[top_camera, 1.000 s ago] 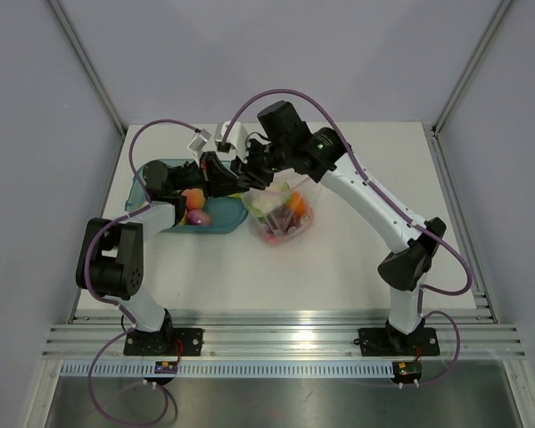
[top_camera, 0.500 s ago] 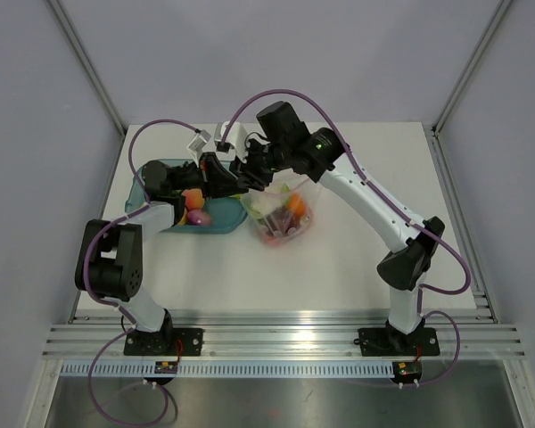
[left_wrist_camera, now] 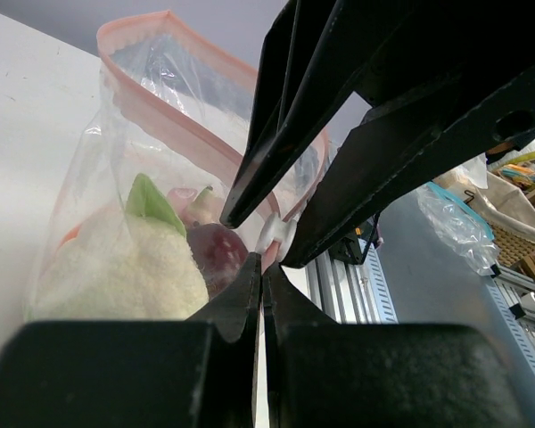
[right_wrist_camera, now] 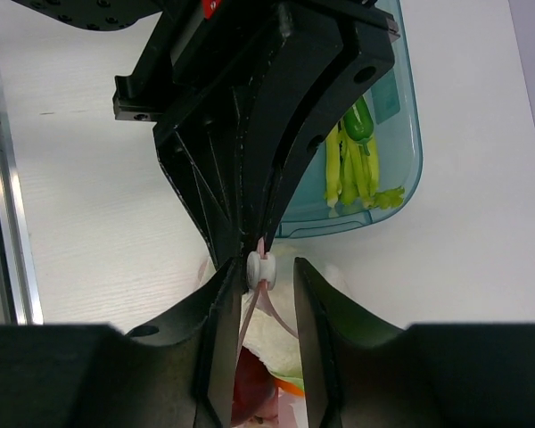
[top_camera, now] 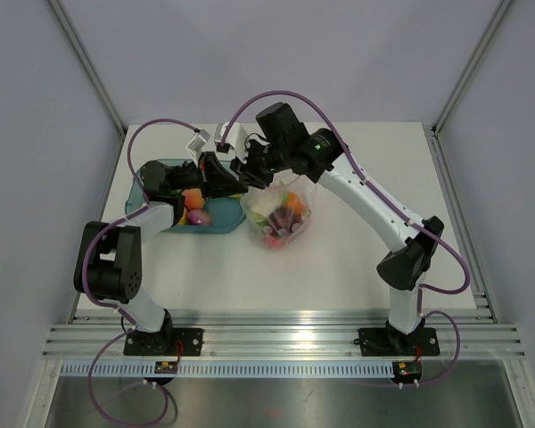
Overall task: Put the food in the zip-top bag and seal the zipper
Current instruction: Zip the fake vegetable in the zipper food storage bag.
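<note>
The clear zip-top bag [top_camera: 279,216] lies right of the teal tray and holds food: a white cauliflower [left_wrist_camera: 116,267], a red piece [left_wrist_camera: 216,252], a green leaf [left_wrist_camera: 152,201] and an orange piece [top_camera: 292,198]. Its pink zipper [left_wrist_camera: 160,125] stands up and open. My left gripper [left_wrist_camera: 262,267] is shut on the zipper's end beside the white slider [right_wrist_camera: 260,267]. My right gripper [right_wrist_camera: 266,272] is open, its fingers [right_wrist_camera: 221,303] either side of the slider. More food lies in the tray: an orange ball [top_camera: 193,198], a pink-purple piece [top_camera: 199,217] and a green vegetable [right_wrist_camera: 352,165].
The teal tray [top_camera: 150,172] sits at the left under my left arm. Both arms cross above the tray's right end and the bag's mouth. White clip-like mounts sit on my wrists. Bare white table lies in front of the bag.
The bag has shifted slightly left and bunched narrower. Both grippers stay together at the bag's mouth, hardly moved.
</note>
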`<state>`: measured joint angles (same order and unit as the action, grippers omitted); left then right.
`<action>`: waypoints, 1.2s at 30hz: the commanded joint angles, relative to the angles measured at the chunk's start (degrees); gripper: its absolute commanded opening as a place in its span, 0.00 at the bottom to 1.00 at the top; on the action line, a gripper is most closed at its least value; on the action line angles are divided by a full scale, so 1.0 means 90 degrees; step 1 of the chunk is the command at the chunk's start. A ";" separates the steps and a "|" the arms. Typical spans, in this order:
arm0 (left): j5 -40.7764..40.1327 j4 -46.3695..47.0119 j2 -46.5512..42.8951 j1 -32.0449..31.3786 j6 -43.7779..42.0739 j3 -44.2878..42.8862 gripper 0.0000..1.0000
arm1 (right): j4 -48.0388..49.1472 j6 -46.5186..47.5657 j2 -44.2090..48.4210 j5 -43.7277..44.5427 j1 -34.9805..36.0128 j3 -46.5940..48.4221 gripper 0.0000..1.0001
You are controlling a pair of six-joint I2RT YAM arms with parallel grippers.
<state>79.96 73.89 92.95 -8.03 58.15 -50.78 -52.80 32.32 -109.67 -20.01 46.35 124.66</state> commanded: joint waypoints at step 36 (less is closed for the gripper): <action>0.0188 0.2386 -0.0093 0.0111 0.0131 -0.0529 0.00 | 0.0407 -0.0016 0.1511 0.0651 -0.0403 -0.1810 0.00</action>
<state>82.00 73.43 92.95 -8.60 58.98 -53.01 -45.91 32.18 -99.46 -17.12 45.19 109.73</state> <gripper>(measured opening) 0.004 0.164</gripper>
